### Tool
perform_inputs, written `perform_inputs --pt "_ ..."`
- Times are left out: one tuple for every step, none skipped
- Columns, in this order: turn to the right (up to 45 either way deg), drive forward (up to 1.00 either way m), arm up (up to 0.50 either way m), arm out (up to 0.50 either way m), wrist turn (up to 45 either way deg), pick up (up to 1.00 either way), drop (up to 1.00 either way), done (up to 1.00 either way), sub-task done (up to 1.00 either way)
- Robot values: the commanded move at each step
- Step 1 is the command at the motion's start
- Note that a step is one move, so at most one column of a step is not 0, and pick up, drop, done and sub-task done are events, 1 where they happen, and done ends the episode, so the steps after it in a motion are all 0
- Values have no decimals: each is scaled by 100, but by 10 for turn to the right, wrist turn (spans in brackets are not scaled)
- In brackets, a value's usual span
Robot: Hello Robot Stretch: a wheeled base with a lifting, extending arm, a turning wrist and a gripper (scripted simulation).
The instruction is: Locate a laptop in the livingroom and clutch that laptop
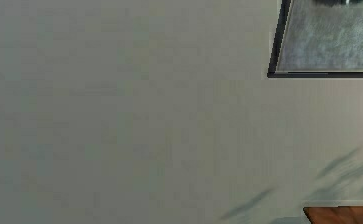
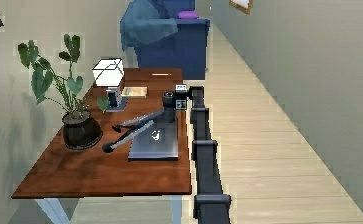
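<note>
Laptop point(image 2: 154, 146) is how we read the flat grey slab lying on the brown table point(image 2: 59, 175), toward the table's right edge in the arm side view. We judge the search finished and the robot drawn up alongside, with the grasp and the lift left to do. From the left of that view, a leafy plant point(image 2: 61, 85) in a dark pot stands near the table's left edge. A white boxy lamp point(image 2: 108, 72) stands farther in, and the gripper's two open fingers reach over the slab toward the pot. Just right of them the gripper's base shows at the slab's far end, at the tip of the dark arm point(image 2: 209, 165) that runs along the table's right edge. The fingers are set apart, and the gripper holds nothing, since the slab lies on the tabletop right by it. Beyond the table stands a blue armchair point(image 2: 164, 40). Right of the arm the plank floor point(image 2: 289, 150) is bare up to the wall, so we see room to back off there. In the forward view a pale wall point(image 1: 129, 110) stands close ahead, with a framed picture point(image 1: 324, 40) at upper right and the table's corner at lower right. We expect little room for driving forward, and a lift should rise straight, given the pot nearby.
</note>
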Motion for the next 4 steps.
perform_inputs --pt "0 0 0 0 450 0 0 0 0" --pt "0 0 0 0 300 0 0 0 0" --pt "0 0 -30 0 0 0 0 0 0" --pt "0 0 0 0 0 100 0 0 0"
